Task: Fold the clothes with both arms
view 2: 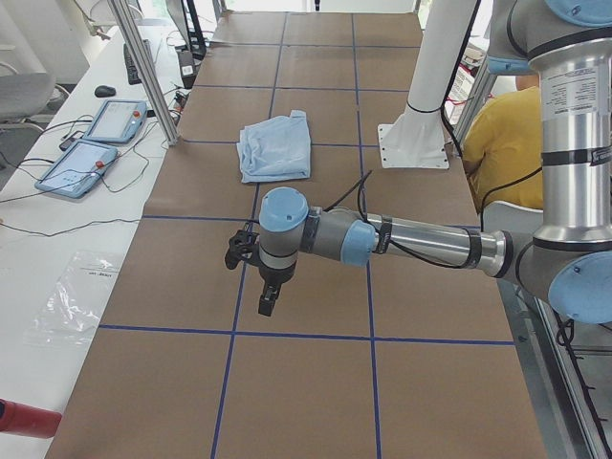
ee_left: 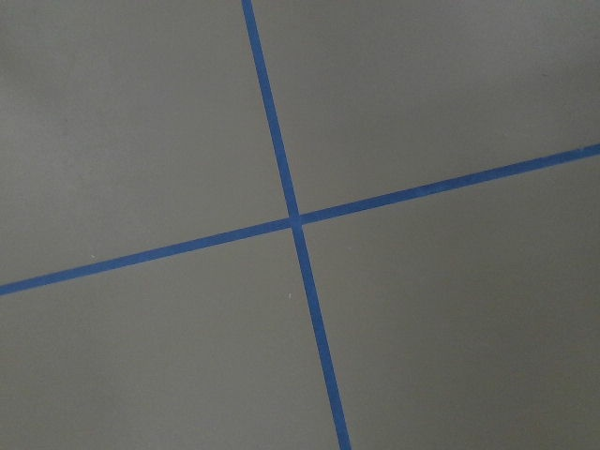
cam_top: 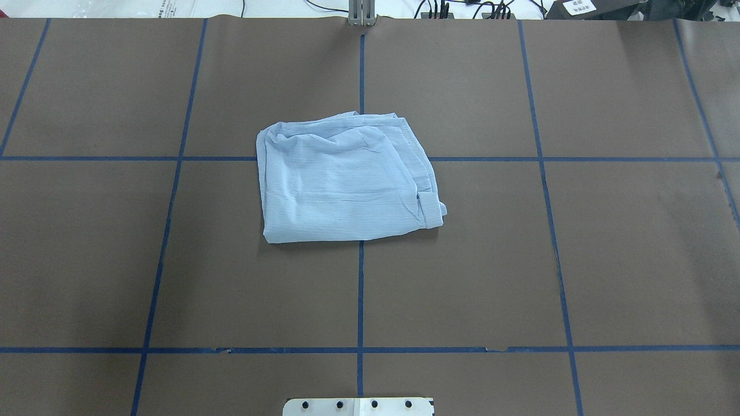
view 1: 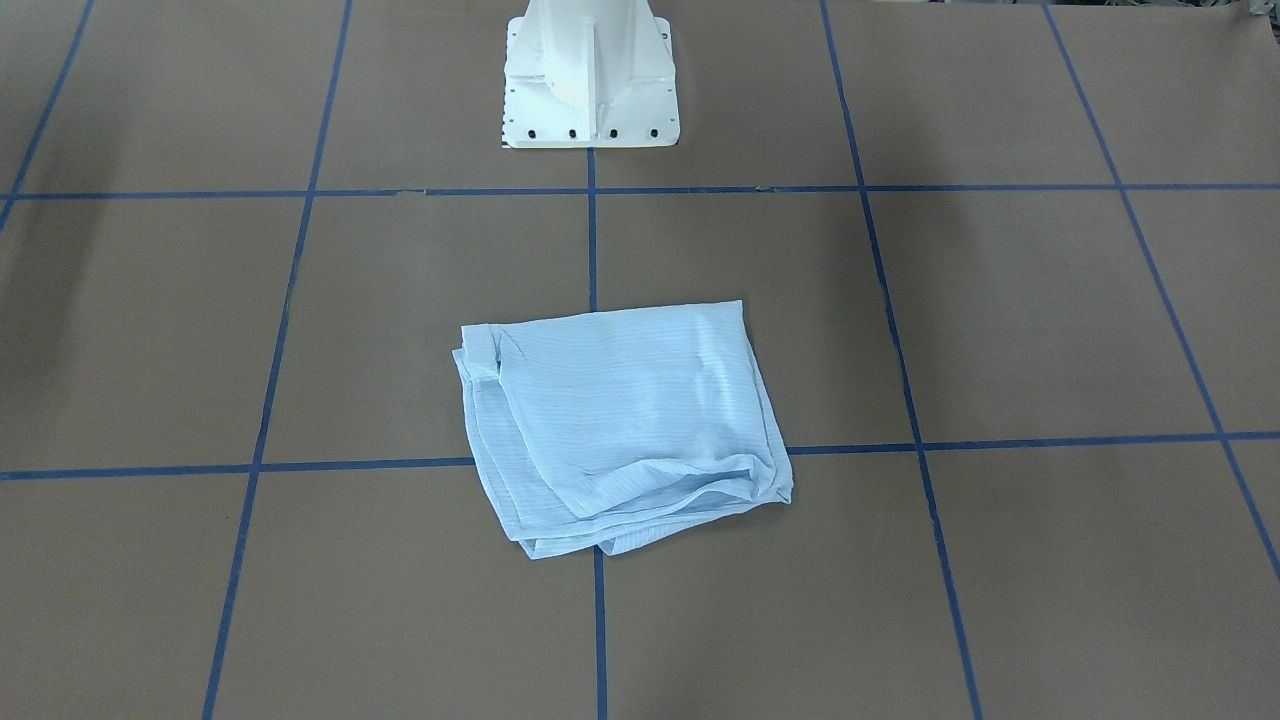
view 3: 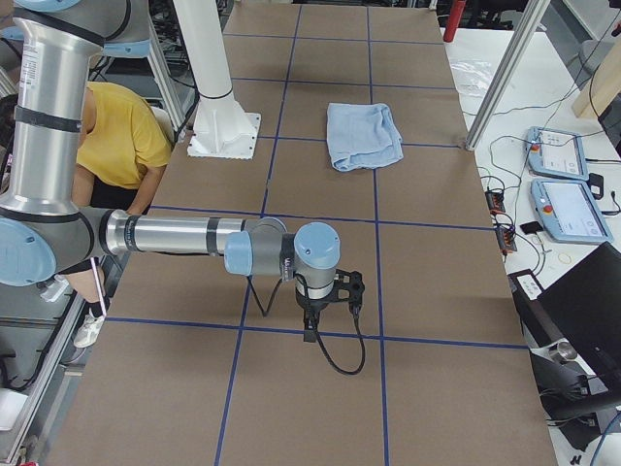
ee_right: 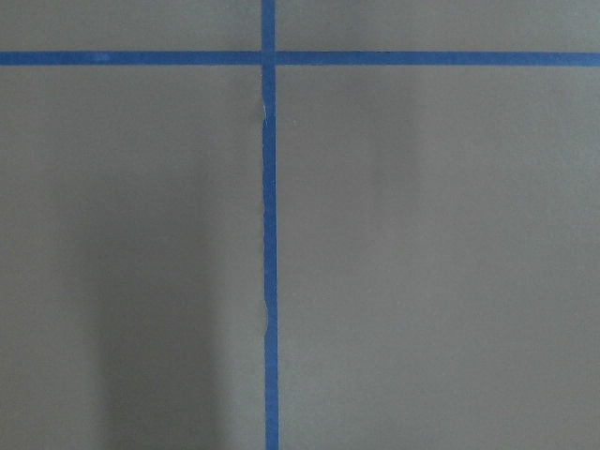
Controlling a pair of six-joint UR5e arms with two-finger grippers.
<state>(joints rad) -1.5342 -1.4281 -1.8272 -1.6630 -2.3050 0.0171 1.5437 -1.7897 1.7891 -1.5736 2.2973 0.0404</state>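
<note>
The pale-blue striped shirt lies folded into a rough rectangle in the middle of the brown table, across a blue tape cross. It also shows in the overhead view and both side views. My left gripper hangs far from the shirt, near the table's left end, pointing down. My right gripper hangs near the right end. Each shows only in a side view, so I cannot tell whether it is open or shut. Both wrist views show only bare table and tape lines.
The white mounting base stands at the robot's edge of the table. A person in a yellow shirt sits behind it. Teach pendants and aluminium posts line the far side, off the brown surface.
</note>
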